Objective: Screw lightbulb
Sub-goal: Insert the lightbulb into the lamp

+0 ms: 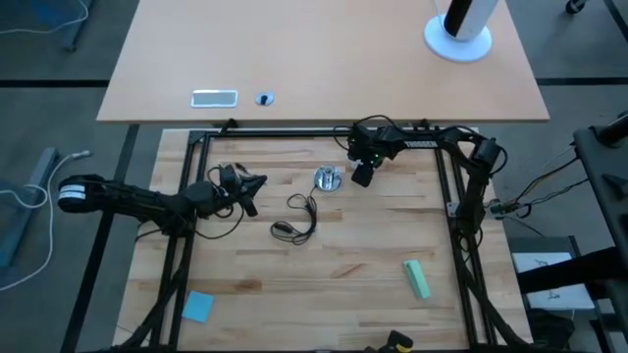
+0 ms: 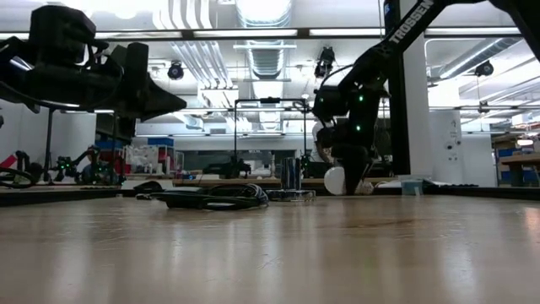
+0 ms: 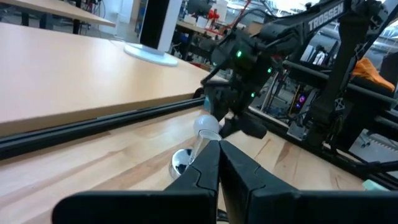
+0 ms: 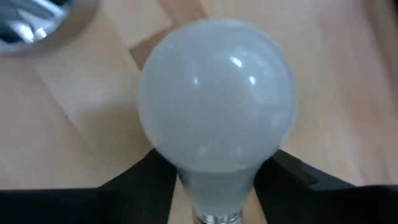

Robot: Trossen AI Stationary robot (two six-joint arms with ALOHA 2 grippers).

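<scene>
The frosted-white lightbulb point(image 4: 216, 93) lies low at the table point(image 1: 373, 255), just right of the round silver socket point(image 1: 328, 179), and shows white under the gripper in the low view point(image 2: 336, 180). My right gripper point(image 1: 361, 176) comes steeply down on it, its two dark fingers closed on the narrow neck. My left gripper point(image 1: 257, 183) hovers shut and level over the table's left part, pointing toward the socket point(image 3: 181, 165), with nothing in it. The bulb's screw base is barely in view. My right gripper pinches the lightbulb's narrow neck point(image 4: 217, 183) between its two fingers point(image 4: 149, 183), one on each side, just below the round globe. The fingers come from above, slanting steeply down, and lie across the bulb. Whether the globe rests on the wood I cannot tell.
The socket's black cord point(image 1: 299, 221) lies coiled on the wood near the table's middle. A green block point(image 1: 417, 278) lies at the near right, a blue square point(image 1: 197, 306) at the near left. A black frame rail point(image 1: 294, 132) runs along the far edge.
</scene>
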